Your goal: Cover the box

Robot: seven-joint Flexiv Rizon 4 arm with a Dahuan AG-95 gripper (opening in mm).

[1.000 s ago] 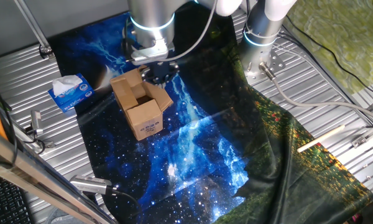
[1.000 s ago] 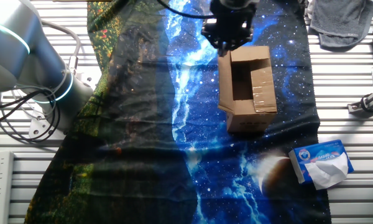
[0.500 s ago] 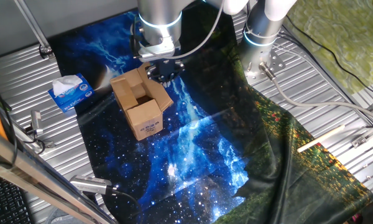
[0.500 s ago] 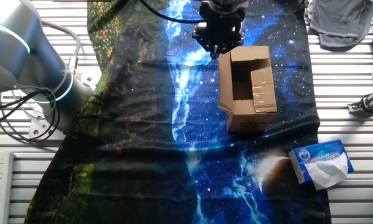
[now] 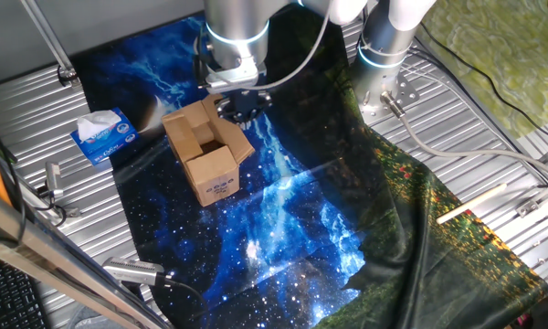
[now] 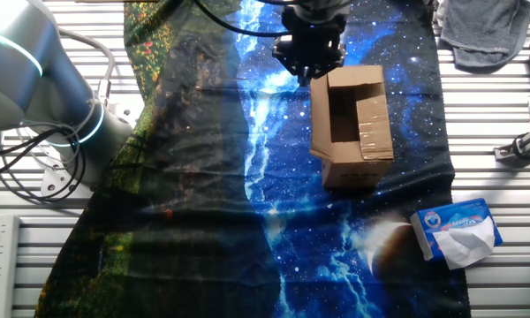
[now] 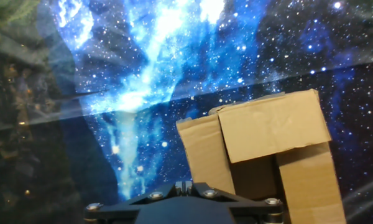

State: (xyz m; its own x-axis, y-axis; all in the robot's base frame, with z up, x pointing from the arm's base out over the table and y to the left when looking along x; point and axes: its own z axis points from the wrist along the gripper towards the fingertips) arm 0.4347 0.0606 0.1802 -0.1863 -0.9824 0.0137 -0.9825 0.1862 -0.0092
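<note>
The box [image 5: 207,153] is a small brown carton standing on the starry blue cloth [image 5: 283,201], its white label facing the front. Its top [image 6: 352,115] is partly open, with one taped flap angled inward. In the hand view the box [image 7: 268,142] fills the lower right, its flaps leaning over each other. My gripper [image 5: 241,110] hangs beside the box's far corner, just off its edge [image 6: 307,74]. Its fingertips [image 7: 183,185] are pressed together with nothing between them.
A blue and white tissue box [image 5: 103,135] lies partly on the cloth's edge, also seen in the other fixed view [image 6: 459,231]. The arm's base [image 5: 384,55] stands behind the cloth. A grey rag [image 6: 486,31] and a wooden stick [image 5: 470,203] lie on the slatted metal table.
My gripper has shifted only slightly and is still just beside the carton. The box and its flaps have not moved.
</note>
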